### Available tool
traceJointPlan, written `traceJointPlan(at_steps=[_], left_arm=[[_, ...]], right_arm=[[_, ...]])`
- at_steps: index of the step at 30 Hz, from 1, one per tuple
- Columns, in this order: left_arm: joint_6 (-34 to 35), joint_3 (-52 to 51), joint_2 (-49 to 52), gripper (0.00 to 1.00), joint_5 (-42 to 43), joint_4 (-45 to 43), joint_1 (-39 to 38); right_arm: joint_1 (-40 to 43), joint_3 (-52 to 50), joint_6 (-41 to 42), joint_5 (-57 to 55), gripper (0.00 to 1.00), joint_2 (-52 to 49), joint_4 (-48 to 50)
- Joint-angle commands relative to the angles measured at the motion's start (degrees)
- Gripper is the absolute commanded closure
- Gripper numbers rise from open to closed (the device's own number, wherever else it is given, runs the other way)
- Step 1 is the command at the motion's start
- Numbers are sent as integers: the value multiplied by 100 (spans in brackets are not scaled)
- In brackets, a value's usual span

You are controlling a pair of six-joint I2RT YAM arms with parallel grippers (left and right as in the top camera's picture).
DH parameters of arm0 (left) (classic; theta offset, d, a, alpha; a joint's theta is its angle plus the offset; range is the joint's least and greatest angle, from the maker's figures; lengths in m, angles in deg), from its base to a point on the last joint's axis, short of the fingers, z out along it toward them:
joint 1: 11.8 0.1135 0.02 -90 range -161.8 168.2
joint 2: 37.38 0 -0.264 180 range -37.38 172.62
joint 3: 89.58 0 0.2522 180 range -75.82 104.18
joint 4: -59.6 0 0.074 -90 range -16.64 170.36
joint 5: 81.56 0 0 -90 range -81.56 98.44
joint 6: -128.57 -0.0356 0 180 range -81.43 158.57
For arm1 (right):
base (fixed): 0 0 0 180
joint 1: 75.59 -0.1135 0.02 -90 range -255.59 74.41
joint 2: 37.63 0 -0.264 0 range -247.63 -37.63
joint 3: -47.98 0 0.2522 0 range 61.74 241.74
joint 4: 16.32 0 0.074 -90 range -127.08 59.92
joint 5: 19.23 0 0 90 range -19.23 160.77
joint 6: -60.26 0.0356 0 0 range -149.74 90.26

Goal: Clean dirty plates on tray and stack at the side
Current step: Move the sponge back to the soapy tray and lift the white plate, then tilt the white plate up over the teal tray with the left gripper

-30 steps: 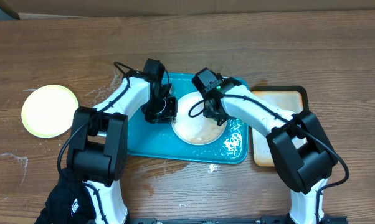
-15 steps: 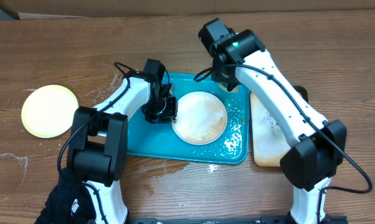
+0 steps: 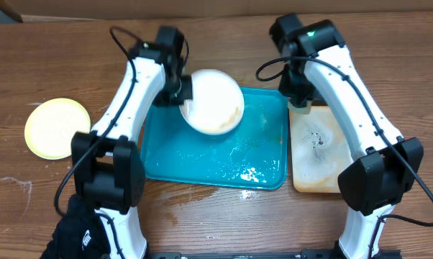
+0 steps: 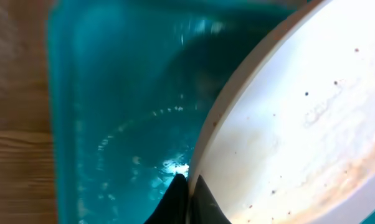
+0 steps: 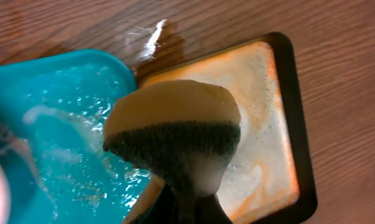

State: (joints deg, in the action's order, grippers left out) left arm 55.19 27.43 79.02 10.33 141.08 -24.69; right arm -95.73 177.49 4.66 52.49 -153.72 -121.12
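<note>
While left jaws pinch its rim, white plate hovers over tray.

We see a teal-blue tray flecked with pale, glistening foam. The white plate shows faint brown smears and tiny dark specks near its edge in the left wrist view. A pale yellow-green plate glows against the brown, wood-grained table. The small tray is cream with orange-tinged suds and a dark rim. We note a sponge, yellow on top and dark green below, with white lather. The arms are white with black joints
</note>
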Motion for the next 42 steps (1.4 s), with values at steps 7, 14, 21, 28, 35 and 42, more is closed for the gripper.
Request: traceJointPlan(at_steps=[7,14,21,28,35,42], left_arm=[[369,1303,-660,96,-2356,1228,-874],[1198,1392,-660,96,-4446,2205,-1615],[1880,1392,-660,96,-5532,2636,-1912],[1974,1392,-660,96,-6502,2697,-2225],[1762,1392,-658,96,-7591,2695,-2553],[1587,1392,-658,96,-8096,2695,-2889]], right_arm=[[439,-629,-365,415,96,111,90],[671,-2186,-446,671,96,111,1023],[1069,-3499,-625,1523,96,111,2022],[1403,-4157,-662,1867,96,111,2522],[1423,-4295,-664,2105,96,111,2638],[1423,-4295,-686,2164,96,111,2653]])
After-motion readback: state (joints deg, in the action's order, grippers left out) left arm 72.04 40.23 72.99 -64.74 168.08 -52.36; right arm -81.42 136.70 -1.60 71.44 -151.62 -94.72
